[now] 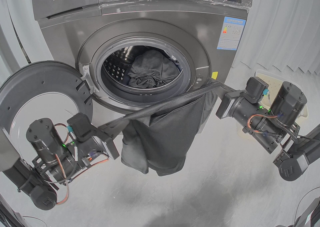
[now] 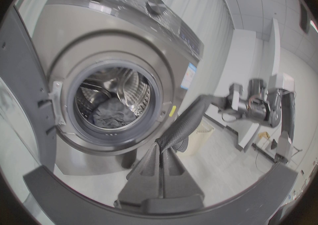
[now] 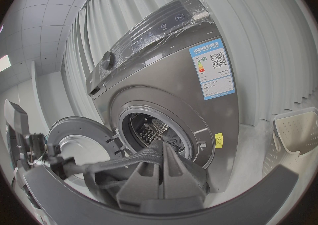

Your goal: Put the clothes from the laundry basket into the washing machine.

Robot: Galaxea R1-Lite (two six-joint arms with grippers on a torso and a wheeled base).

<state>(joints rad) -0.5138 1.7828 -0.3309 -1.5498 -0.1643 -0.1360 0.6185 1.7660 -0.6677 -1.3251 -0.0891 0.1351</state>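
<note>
A dark grey garment (image 1: 166, 131) hangs stretched by its waistband between my two grippers, in front of and just below the washing machine's round opening (image 1: 143, 67). My left gripper (image 1: 111, 126) is shut on the band's left end (image 2: 175, 129). On the right end, my right gripper (image 1: 216, 85) is shut as well (image 3: 145, 156). The rest of the cloth droops toward the floor. Another dark garment (image 1: 151, 69) lies inside the drum (image 2: 111, 113). The cream laundry basket (image 1: 276, 84) stands on the floor to the machine's right (image 3: 294, 136).
The machine's round door (image 1: 40, 90) is swung open to the left, right behind my left arm. White curtains (image 1: 290, 20) hang behind the machine. Bare grey floor (image 1: 200, 187) spreads below the garment.
</note>
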